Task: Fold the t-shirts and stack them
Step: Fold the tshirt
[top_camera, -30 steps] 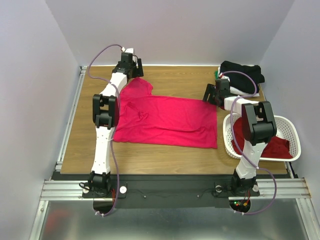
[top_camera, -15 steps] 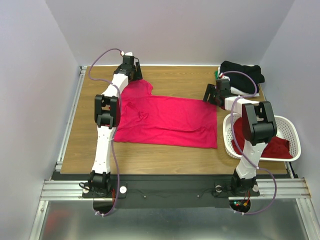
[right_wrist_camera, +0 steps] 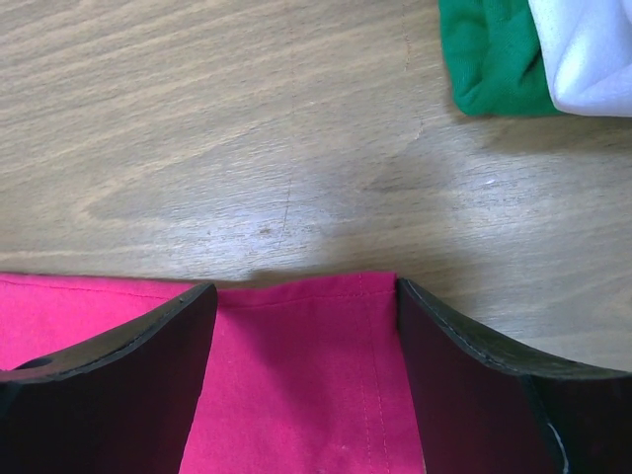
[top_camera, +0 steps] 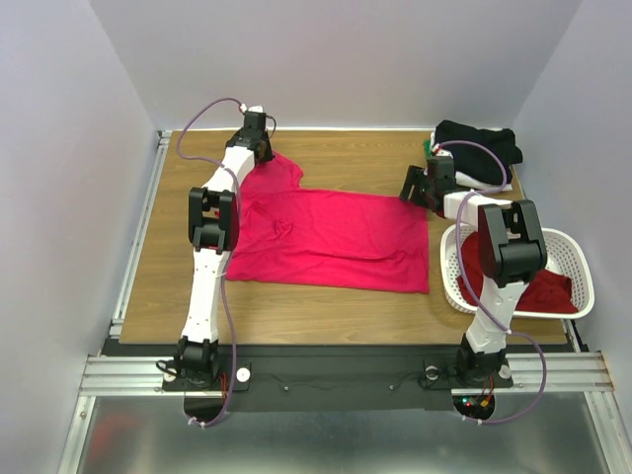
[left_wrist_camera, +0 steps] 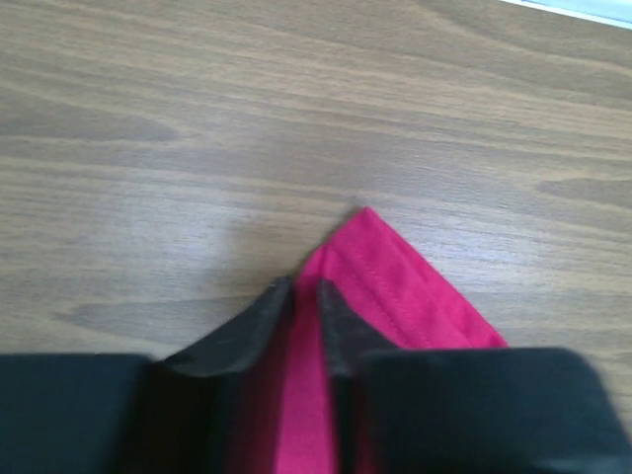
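Pink-red t-shirt spread flat on the wooden table [top_camera: 296, 301], an arm at each far corner.

At far left, the left gripper [left_wrist_camera: 304, 286] has its fingers [left_wrist_camera: 242, 331] drawn nearly together, pinching the pointed tip of the sleeve of the bright pink-red t-shirt [top_camera: 326, 237], which lies open across the middle of the table. At the shirt's far right corner the right gripper [right_wrist_camera: 303, 286] sits low with its jaws spread wide, the hem edge between them but not gripped. Just beyond it at the back right lies the folded pile: green t-shirt [right_wrist_camera: 489, 59], white t-shirt [right_wrist_camera: 592, 49] and black t-shirt [top_camera: 479, 138] on top. Nearer, at the right edge, the white basket [top_camera: 583, 267] holds the darker red t-shirt [top_camera: 543, 291].
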